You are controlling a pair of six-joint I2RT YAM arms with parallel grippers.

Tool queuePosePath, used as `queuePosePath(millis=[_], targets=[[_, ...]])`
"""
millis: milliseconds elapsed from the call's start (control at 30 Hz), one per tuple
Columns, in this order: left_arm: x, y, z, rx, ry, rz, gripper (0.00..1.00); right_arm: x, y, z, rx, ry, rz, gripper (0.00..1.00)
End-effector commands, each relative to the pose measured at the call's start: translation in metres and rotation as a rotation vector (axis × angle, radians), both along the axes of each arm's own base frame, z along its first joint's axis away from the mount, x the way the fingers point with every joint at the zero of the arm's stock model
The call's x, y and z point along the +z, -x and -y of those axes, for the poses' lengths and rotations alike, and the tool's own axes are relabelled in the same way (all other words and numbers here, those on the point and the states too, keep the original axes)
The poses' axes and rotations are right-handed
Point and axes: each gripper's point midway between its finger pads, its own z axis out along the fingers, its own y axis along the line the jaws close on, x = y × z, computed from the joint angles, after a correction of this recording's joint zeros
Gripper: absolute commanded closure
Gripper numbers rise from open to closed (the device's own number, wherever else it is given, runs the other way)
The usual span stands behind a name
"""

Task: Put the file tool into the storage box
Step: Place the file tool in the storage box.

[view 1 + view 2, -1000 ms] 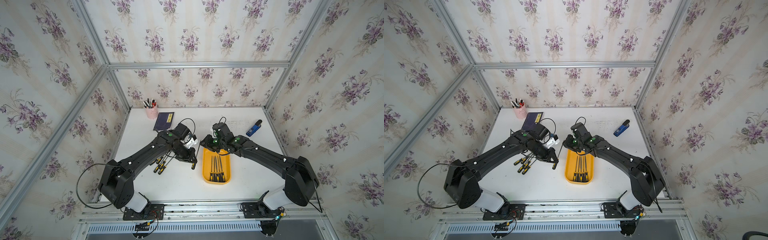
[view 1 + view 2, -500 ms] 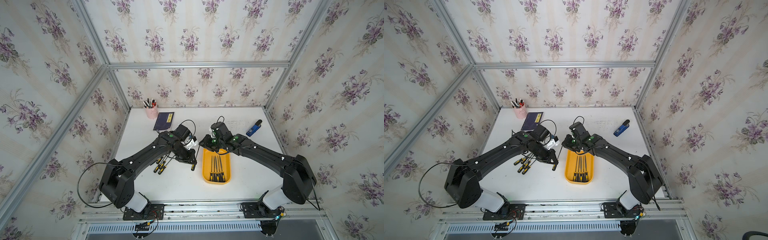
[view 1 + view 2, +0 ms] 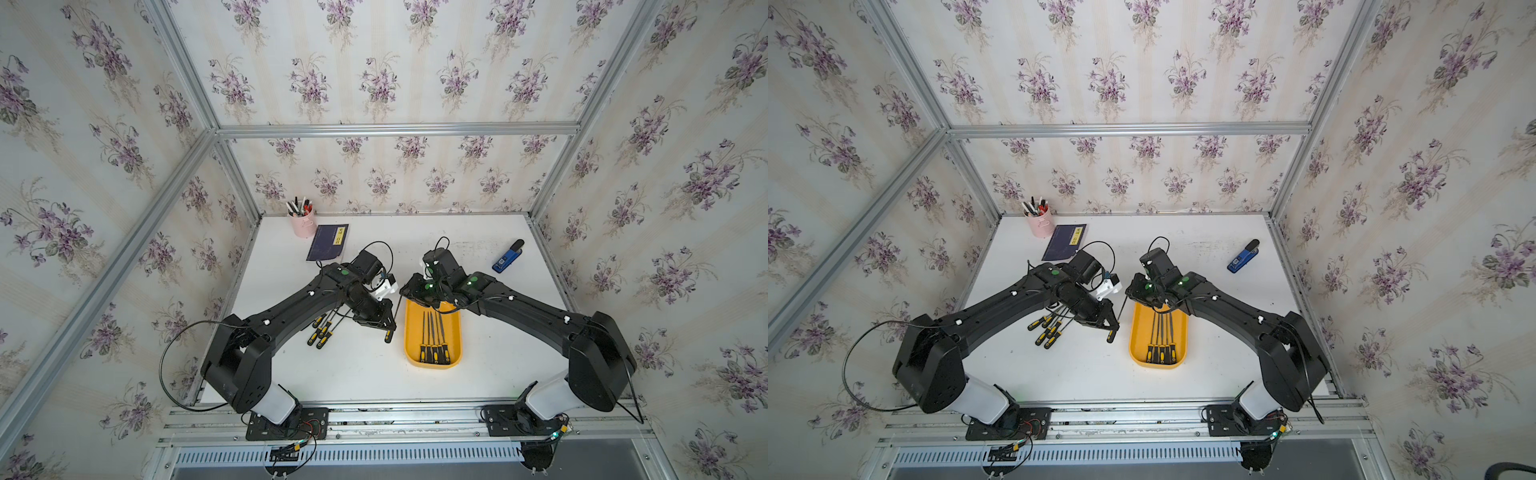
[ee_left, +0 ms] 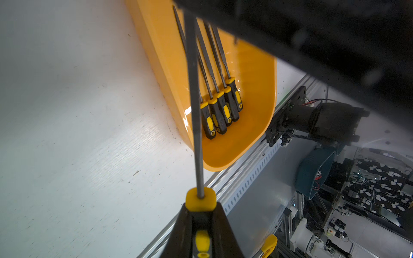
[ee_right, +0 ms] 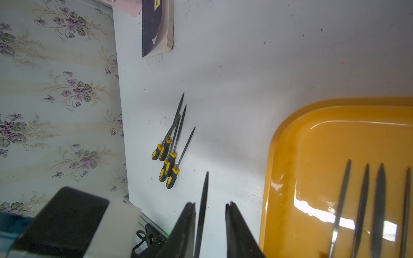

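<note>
A: Yellow and black on the handle — is that the file tool being held?
B: Yes. The left gripper has its fingers clamped on that handle, and the grey blade reaches out to the right gripper.
A: Is the right one gripping it too?
B: No. Its fingers stand apart. The blade's tip sits in the gap, just beside one of them and clear of the other; I can't tell whether it touches.
A: Where is the file against the storage box?
B: Outside it. In both top views it slants just beside the tray's long side nearer the left arm, with its tip by the far corner. The right wrist view shows that tip over bare white table, next to the tray's rounded corner.
A: And inside the tray?
B: It holds five files side by side, handles at the near end. A loose cluster of files lies on the table by the left arm — apart from the tray.
</note>
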Motion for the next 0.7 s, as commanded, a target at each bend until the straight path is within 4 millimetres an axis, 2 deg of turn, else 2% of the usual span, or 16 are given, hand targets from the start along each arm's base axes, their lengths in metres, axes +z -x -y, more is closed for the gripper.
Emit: queuePosePath(millis=[0, 67, 167, 267, 333, 400, 467, 500, 567, 667], targets=[[0.003, 0.002, 0.002, -0.016, 0.022, 0.005, 0.91, 0.002, -0.007, -0.009, 0.021, -0.006, 0.018, 0.73], [0.004, 0.003, 0.002, -0.014, 0.023, 0.004, 0.92, -0.003, -0.008, -0.01, 0.024, 0.002, 0.008, 0.78], [0.002, 0.003, 0.001, -0.014, 0.017, 0.006, 0.91, -0.01, -0.009, -0.007, 0.015, 0.041, -0.012, 1.0], [0.0, 0.002, 0.0, -0.01, 0.011, 0.001, 0.91, -0.007, -0.006, -0.003, 0.016, 0.053, -0.014, 1.0], [-0.001, 0.001, 0.001, -0.004, 0.007, -0.005, 0.86, -0.006, -0.002, 0.002, 0.02, 0.076, -0.018, 1.0], [0.001, 0.0, 0.003, 0.006, 0.02, -0.014, 0.63, -0.004, 0.002, 0.01, 0.025, 0.12, -0.024, 1.0], [0.009, -0.004, 0.006, 0.014, 0.052, -0.014, 0.47, -0.005, 0.006, 0.021, 0.031, 0.18, -0.031, 1.0], [0.012, -0.006, 0.007, 0.022, 0.063, -0.014, 0.33, -0.006, 0.008, 0.026, 0.04, 0.211, -0.031, 1.0], [0.02, -0.011, 0.006, 0.036, 0.077, -0.005, 0.15, -0.009, 0.011, 0.039, 0.044, 0.276, -0.034, 1.0], [0.03, -0.02, 0.001, 0.056, 0.078, 0.021, 0.03, -0.014, 0.012, 0.053, 0.054, 0.333, -0.047, 1.0]])
